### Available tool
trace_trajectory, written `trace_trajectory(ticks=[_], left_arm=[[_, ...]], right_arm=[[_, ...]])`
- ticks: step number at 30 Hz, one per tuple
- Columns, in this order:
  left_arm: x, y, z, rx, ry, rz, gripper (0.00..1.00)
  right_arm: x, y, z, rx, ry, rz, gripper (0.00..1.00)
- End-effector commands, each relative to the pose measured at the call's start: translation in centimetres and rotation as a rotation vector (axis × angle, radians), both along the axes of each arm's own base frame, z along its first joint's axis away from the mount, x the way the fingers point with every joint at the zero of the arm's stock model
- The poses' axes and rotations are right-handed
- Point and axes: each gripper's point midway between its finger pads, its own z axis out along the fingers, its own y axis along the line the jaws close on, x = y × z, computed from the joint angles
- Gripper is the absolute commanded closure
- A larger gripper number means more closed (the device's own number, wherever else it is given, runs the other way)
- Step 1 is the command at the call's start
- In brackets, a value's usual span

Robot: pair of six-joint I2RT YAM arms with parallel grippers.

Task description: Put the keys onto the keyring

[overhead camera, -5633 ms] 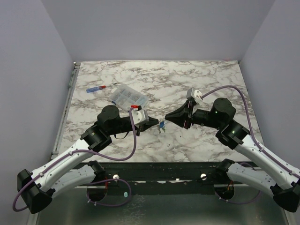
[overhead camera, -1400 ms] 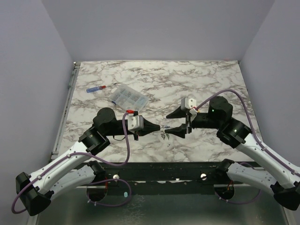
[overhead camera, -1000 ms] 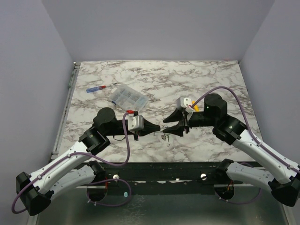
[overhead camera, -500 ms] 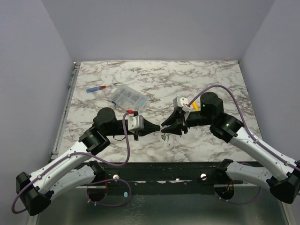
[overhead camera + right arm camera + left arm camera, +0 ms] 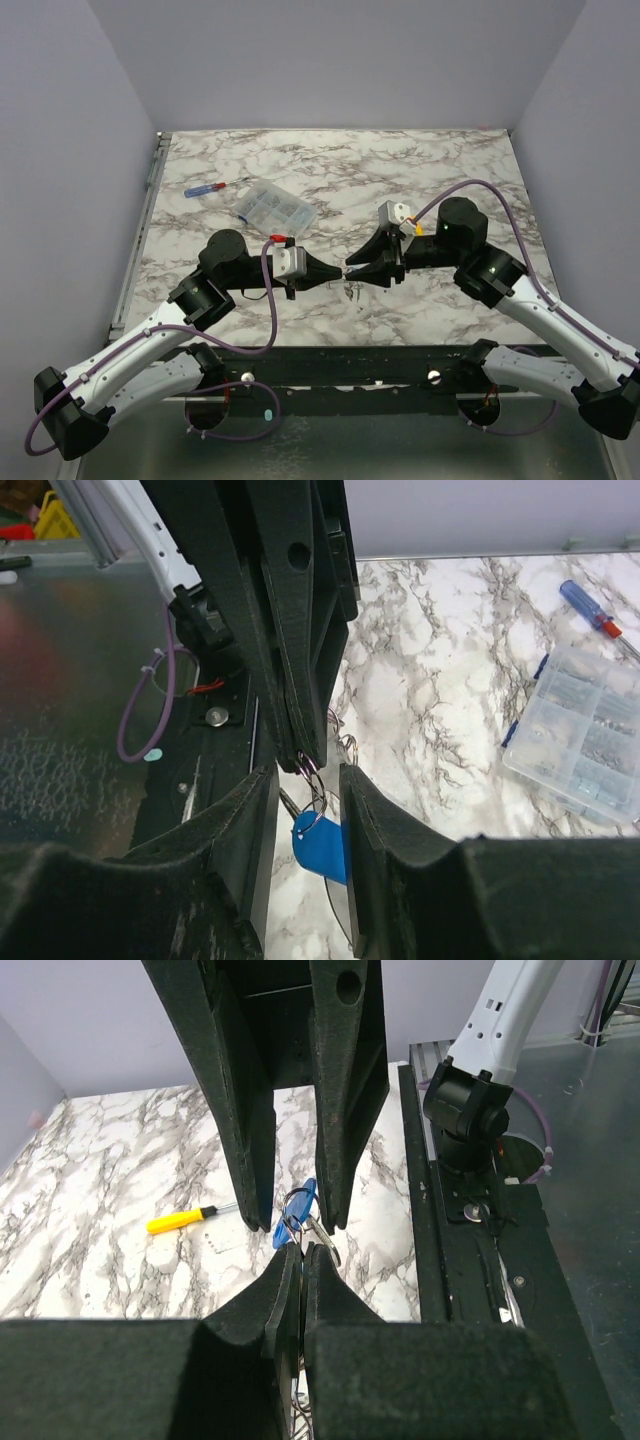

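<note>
Screwdriver (image 5: pixel 214 186) with a red and blue handle lies at the far left of the marble table (image 5: pixel 450 170). Just to the right of it, nearer to the arms, lies a clear compartment box (image 5: pixel 277 205).

Further right, the left gripper (image 5: pixel 333 272) points to the middle of the table. Its 2 fingers are pressed together. In the right wrist view their tips pinch the thin silver wire of the keyring (image 5: pixel 310 773), which is lifted off the table. The keys (image 5: pixel 350 290) hang as a small bunch under the place where both grippers meet. Of them, 1 blue-tagged key (image 5: pixel 322 845) hangs from the ring just under the left fingertips. I cannot tell how many other keys are on the ring.

The right gripper (image 5: pixel 354 266) faces the left one, tip to tip. Its jaws stand apart, 1 finger on each side of the left fingertips and the ring, and they hold nothing.

Behind the right arm, a yellow screwdriver (image 5: pixel 188 1220) lies flat on the table, well apart from the keys.
</note>
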Motion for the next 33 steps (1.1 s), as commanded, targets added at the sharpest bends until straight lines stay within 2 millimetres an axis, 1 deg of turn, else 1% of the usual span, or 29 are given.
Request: trace_trajectory(ticks=[1, 4, 10, 17, 21, 24, 28, 30, 33], left_arm=[[-0.2, 0.0, 1.5, -0.046, -0.049, -0.008, 1.0], [-0.2, 0.1, 1.6, -0.049, -0.052, -0.007, 1.0], [-0.3, 0.1, 1.7, -0.051, -0.053, -0.006, 1.0], [-0.2, 0.1, 1.7, -0.052, -0.056, -0.001, 1.0], [-0.2, 0.1, 1.8, -0.053, -0.055, -0.001, 1.0], [-0.2, 0.1, 1.7, -0.053, -0.055, -0.001, 1.0], [-0.2, 0.1, 1.7, -0.053, -0.056, -0.001, 1.0], [-0.2, 0.1, 1.7, -0.053, -0.054, -0.001, 1.0], [-0.2, 0.1, 1.7, -0.053, -0.056, 0.0, 1.0]], right_arm=[[0.6, 0.3, 0.7, 0.024, 0.012, -0.033, 0.63], [1.0, 0.4, 0.1, 0.009, 0.02, -0.049, 0.66], [0.9, 0.2, -0.9, -0.014, 0.017, -0.045, 0.68], [0.8, 0.1, -2.8, -0.079, 0.045, -0.033, 0.66], [1.0, 0.1, -3.3, -0.103, 0.054, -0.033, 0.68], [0.8, 0.2, -3.3, -0.099, 0.055, -0.018, 0.72], [0.7, 0.3, -3.1, -0.091, 0.054, -0.005, 0.81], [0.6, 0.3, -3.0, -0.088, 0.051, -0.002, 0.83], [0.6, 0.4, -2.7, -0.077, 0.04, 0.0, 0.92]])
